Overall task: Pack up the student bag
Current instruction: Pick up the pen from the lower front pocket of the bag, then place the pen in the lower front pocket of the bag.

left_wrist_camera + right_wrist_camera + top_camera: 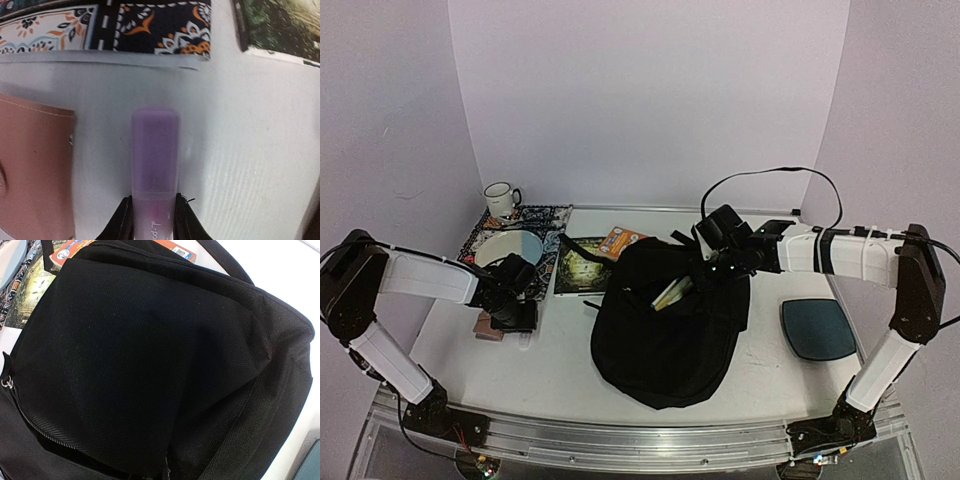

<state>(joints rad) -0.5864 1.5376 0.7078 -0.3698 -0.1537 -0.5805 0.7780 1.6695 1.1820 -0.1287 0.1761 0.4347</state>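
Two arms out over the white table (770,385), one on each side. On the left, the left gripper (154,221) down low at the tabletop, its black fingers (122,225) only a narrow way apart and pressed against both sides of a purple tube (155,155), gripping its near end. Tube lying flat on the table, rounded cap end pointing away toward the patterned cloth (160,30), not touching it. Just beside the tube on its left, a flat pinkish-brown stitched piece (35,170), apart from it by a strip of bare table. Up on the cloth in the overhead view, a white mug (501,199) at the far corner and a pale blue-and-white plate (510,247) nearer. Over to the middle now: the student bag (670,335), big, black and slumped at the centre of the table, mouth open toward the far side with a pale yellowish item (672,292) poking out. Against its far left edge, a dark green book (580,265) and an orange packet (620,240). At the bag's top right rim, the right gripper (717,265), shut tight on the bag's fabric, black cloth bunching into a fold at the bottom of its wrist view, fingertips themselves hidden there. Filling that view, the bag's woven panel, a zipper (30,425) along the lower left. Well off to the right, a dark-teal rounded pad (817,328), flat on the table
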